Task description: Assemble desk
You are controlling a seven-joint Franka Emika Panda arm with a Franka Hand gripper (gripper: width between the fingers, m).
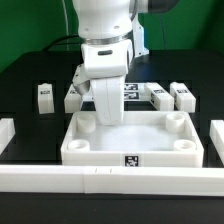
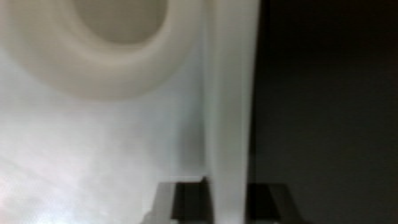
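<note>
The desk panel (image 1: 100, 152) is a large white tray with a raised rim and round corner holes, lying in the middle of the table. My gripper (image 1: 107, 120) reaches down onto its far rim, toward the exterior view's left. In the wrist view the rim wall (image 2: 228, 100) runs between my two dark fingers (image 2: 187, 205), which press it from both sides. My gripper (image 2: 230, 205) is shut on it. A corner hole (image 2: 116, 25) shows beside the rim. White tagged block legs lie behind the panel: one (image 1: 44, 95) at the left, another (image 1: 72, 98) nearer the arm, two (image 1: 184, 96) at the right.
Long white border rails frame the work area at the front (image 1: 110, 180), the left (image 1: 5, 135) and the right (image 1: 217, 140). The marker board (image 1: 133, 92) lies behind the panel, partly hidden by the arm. The table is black.
</note>
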